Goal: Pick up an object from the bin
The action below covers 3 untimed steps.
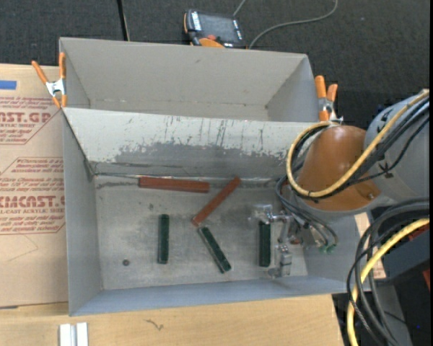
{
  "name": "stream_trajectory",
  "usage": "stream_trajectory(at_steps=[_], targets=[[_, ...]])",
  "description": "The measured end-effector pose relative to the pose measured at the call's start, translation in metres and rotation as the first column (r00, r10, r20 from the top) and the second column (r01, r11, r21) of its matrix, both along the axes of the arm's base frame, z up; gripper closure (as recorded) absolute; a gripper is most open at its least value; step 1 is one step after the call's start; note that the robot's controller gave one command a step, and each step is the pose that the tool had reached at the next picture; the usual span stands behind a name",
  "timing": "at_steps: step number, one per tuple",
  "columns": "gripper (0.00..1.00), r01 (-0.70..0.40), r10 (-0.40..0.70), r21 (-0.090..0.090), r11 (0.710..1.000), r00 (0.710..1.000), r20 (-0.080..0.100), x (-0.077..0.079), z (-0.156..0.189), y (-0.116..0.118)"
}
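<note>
My gripper sat by a green stick near the bin's right wall. How open? I couldn't tell.

My pincer is bare silvery metal, small and angular, with a knot of thin dark wires right behind it. Further behind sits a rounded orange-brown cover looped by yellow cables, and beyond that my arm is smooth pale grey.
</note>
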<state>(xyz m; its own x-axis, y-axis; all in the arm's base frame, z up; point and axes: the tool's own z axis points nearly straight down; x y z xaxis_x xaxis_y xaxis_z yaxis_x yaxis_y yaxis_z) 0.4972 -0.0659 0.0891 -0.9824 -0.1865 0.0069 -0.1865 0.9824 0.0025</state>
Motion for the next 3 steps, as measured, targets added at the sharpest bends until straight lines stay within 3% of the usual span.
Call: stream_trajectory(at_steps=[1,2,3], targets=[[0.0,-0.418,0.418,-0.004,0.909,0.909,0.014,-0.004,-0.019,-0.044],[1.0,-0.417,0.417,-0.001,0.909,0.909,0.008,-0.005,-0.019,-0.043],[1.0,-0.449,0.449,-0.007,0.894,0.894,0.016,0.009,0.117,-0.045]])
